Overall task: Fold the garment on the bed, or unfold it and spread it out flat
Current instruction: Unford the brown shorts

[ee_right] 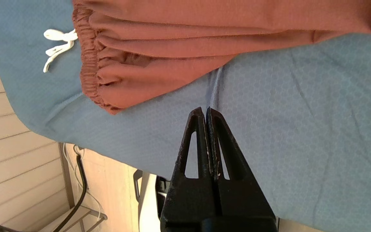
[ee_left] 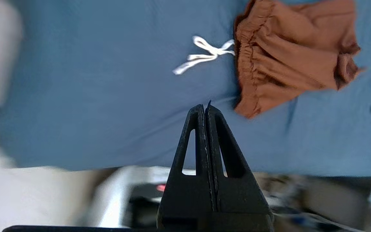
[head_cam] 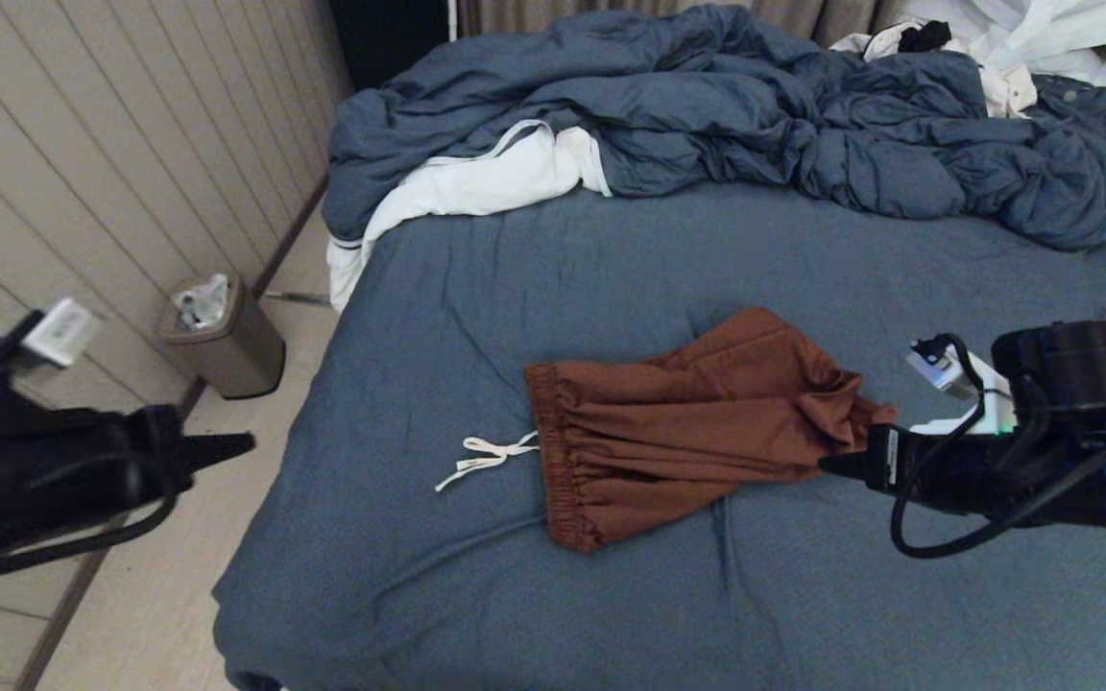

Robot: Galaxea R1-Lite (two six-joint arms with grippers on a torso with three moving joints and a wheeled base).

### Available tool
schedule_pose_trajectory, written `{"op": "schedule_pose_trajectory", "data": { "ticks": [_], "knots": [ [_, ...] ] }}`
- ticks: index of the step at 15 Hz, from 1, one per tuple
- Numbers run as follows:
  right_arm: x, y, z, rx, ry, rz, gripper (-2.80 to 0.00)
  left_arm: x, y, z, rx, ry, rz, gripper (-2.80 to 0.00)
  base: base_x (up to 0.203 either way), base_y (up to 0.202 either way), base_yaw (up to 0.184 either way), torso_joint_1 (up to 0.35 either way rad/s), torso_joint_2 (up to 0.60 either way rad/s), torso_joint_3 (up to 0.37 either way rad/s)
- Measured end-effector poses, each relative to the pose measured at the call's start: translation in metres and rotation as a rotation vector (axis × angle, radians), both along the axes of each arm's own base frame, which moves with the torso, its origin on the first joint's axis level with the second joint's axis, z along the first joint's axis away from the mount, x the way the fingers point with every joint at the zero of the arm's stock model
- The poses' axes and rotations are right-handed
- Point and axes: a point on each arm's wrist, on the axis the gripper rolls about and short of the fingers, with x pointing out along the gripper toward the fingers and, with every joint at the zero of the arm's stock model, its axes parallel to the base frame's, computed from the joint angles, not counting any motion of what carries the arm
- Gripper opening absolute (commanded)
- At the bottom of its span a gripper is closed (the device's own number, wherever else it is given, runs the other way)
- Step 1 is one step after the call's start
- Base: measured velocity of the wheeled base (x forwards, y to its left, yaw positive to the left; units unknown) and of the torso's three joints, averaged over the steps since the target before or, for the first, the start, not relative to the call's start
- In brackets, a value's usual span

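The rust-brown shorts (head_cam: 697, 422) lie bunched in the middle of the bed (head_cam: 611, 614), waistband toward the bed's left side, with the white drawstring (head_cam: 484, 457) trailing off it onto the sheet. The shorts (ee_left: 288, 58) and drawstring (ee_left: 206, 54) also show in the left wrist view, and the shorts (ee_right: 185, 48) in the right wrist view. My right gripper (head_cam: 827, 464) is shut and empty, its tip just beside the shorts' right end above the sheet. My left gripper (head_cam: 248, 442) is shut and empty, hanging off the bed's left side over the floor.
A rumpled blue duvet (head_cam: 735, 115) fills the far half of the bed, with white cloth (head_cam: 476, 182) under its left edge and white clothes (head_cam: 1014, 38) at the far right. A brown waste bin (head_cam: 225, 338) stands on the floor by the panelled wall.
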Motion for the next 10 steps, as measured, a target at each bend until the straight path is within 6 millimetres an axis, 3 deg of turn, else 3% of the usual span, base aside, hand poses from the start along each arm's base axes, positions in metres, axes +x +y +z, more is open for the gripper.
{"op": "schedule_pose_trajectory", "data": {
  "ticks": [3,6,7,8,10],
  "knots": [
    [0.001,-0.002,0.002,0.001,-0.008,-0.008,-2.80,0.049,-0.060,-0.031,-0.052,0.166,0.016,-2.80,0.000,0.000,0.000,0.000,0.00,0.000],
    [0.002,-0.002,0.002,0.000,-0.008,-0.008,-2.80,0.079,-0.093,-0.065,-0.028,0.184,0.089,-2.80,0.000,0.000,0.000,0.000,0.00,0.000],
    [0.002,-0.002,0.002,0.001,-0.007,-0.007,-2.80,0.087,-0.099,-0.073,-0.027,0.160,0.104,-0.24,0.000,0.000,0.000,0.000,0.00,0.000],
    [0.002,-0.002,0.002,0.000,-0.006,-0.008,-2.80,0.095,-0.107,-0.081,-0.022,0.135,0.119,0.00,0.000,0.000,0.000,0.000,0.00,0.000],
    [0.002,-0.002,0.000,0.000,-0.001,-0.007,-2.80,0.099,-0.125,-0.092,-0.006,0.113,0.116,0.00,0.000,0.000,0.000,0.000,0.00,0.000]
  ]
}}
